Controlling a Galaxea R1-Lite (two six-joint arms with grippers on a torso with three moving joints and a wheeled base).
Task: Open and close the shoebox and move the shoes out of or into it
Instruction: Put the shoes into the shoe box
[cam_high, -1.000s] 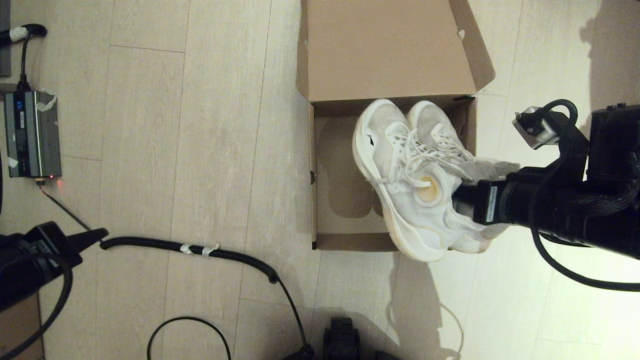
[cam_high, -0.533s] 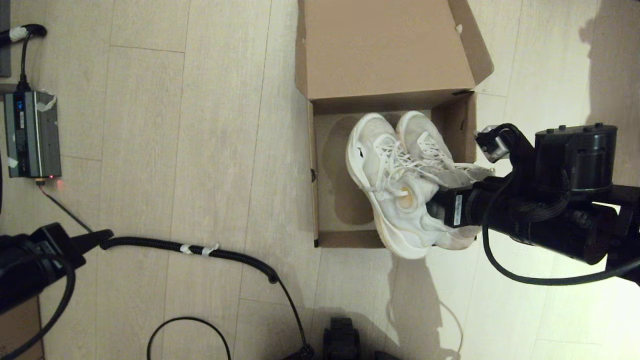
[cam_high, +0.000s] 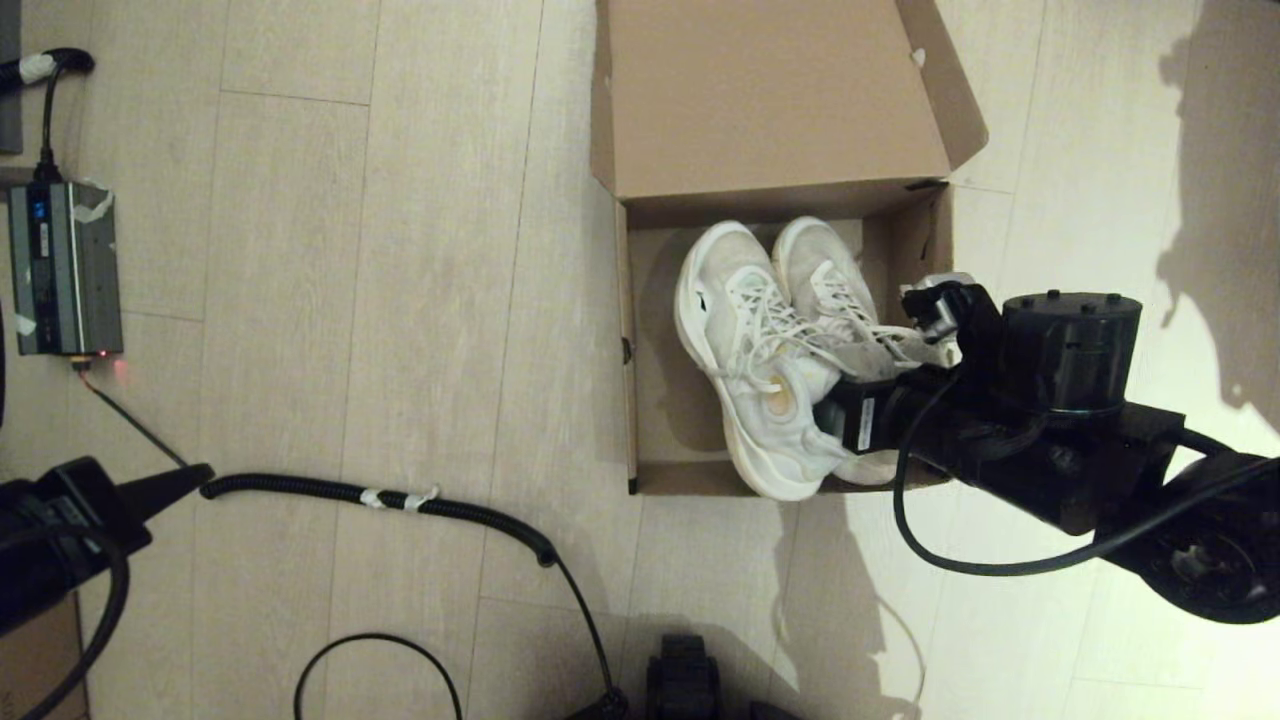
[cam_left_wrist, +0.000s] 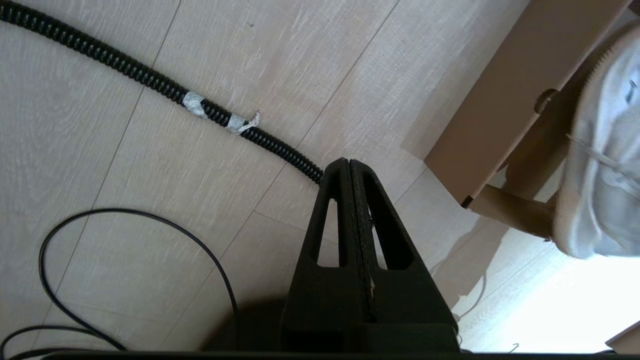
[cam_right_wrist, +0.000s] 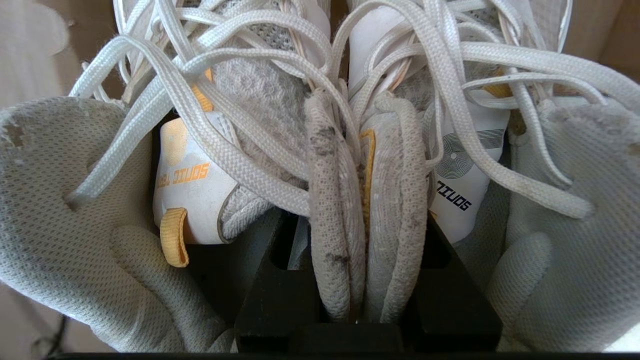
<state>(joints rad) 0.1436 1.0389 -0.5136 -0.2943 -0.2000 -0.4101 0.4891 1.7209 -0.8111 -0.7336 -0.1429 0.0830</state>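
Note:
The brown cardboard shoebox (cam_high: 627, 350) stands open on the floor with its lid (cam_high: 770, 100) tipped up at the far side. The white mesh shoes (cam_high: 760, 340) hang side by side over the box's right half, toes toward the lid and heels jutting past the near wall. My right gripper (cam_high: 828, 405) comes in from the right and is shut on both inner collars (cam_right_wrist: 365, 200), pinched together between its black fingers (cam_right_wrist: 272, 285). My left gripper (cam_high: 185, 475) is parked low at the left, shut and holding nothing (cam_left_wrist: 348, 165).
A grey power unit (cam_high: 62, 265) lies at the far left. A corrugated black hose (cam_high: 380, 495) and a thin black cable (cam_high: 380, 670) cross the floor in front of me. A brown cardboard piece (cam_high: 40, 650) shows at the lower left edge.
My right arm has swung left and down with the shoes, bringing them deeper over the box. The left arm has barely moved.

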